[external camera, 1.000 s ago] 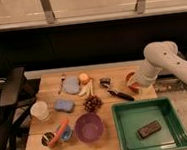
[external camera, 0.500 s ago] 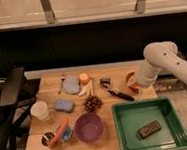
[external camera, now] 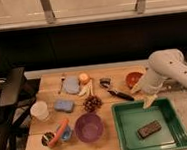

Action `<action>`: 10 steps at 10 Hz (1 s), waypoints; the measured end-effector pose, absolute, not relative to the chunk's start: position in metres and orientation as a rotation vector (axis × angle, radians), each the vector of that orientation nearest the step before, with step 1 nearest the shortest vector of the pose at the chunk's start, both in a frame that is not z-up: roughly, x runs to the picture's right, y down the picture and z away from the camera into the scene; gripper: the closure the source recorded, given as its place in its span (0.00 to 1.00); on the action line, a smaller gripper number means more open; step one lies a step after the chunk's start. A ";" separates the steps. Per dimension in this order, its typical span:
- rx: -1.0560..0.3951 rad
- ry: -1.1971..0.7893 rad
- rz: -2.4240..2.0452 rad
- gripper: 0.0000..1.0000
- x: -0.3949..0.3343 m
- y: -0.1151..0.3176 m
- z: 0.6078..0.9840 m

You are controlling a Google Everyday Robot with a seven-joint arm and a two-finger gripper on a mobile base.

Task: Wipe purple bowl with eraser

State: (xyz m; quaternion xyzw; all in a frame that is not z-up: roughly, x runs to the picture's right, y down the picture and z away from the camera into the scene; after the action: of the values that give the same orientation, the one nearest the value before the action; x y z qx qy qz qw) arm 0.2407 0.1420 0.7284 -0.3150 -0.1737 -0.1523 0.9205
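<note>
The purple bowl stands near the table's front edge, left of the green tray. The eraser, a small dark block, lies flat inside the tray. My gripper hangs from the white arm that reaches in from the right. It is over the tray's back edge, above and behind the eraser and well to the right of the bowl. It holds nothing that I can see.
An orange-red bowl sits just behind the gripper. A black-handled tool, a pinecone-like clump, two light blue sponges, a white cup and a carrot lie on the table. A dark chair stands at the left.
</note>
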 end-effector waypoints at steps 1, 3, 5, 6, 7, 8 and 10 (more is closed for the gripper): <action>-0.653 -0.356 -0.314 0.38 0.241 0.150 0.731; -0.670 -0.351 -0.289 0.38 0.251 0.181 0.739; -0.679 -0.346 -0.252 0.38 0.264 0.198 0.736; -0.688 -0.340 -0.225 0.38 0.276 0.209 0.733; -0.691 -0.336 -0.202 0.38 0.287 0.217 0.730; -0.690 -0.337 -0.202 0.38 0.286 0.217 0.730; -0.687 -0.338 -0.200 0.38 0.286 0.217 0.731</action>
State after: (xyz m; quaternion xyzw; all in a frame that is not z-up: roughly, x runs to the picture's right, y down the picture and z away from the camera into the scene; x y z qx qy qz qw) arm 0.2859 0.2169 0.7307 -0.3344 -0.1648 -0.0975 0.9228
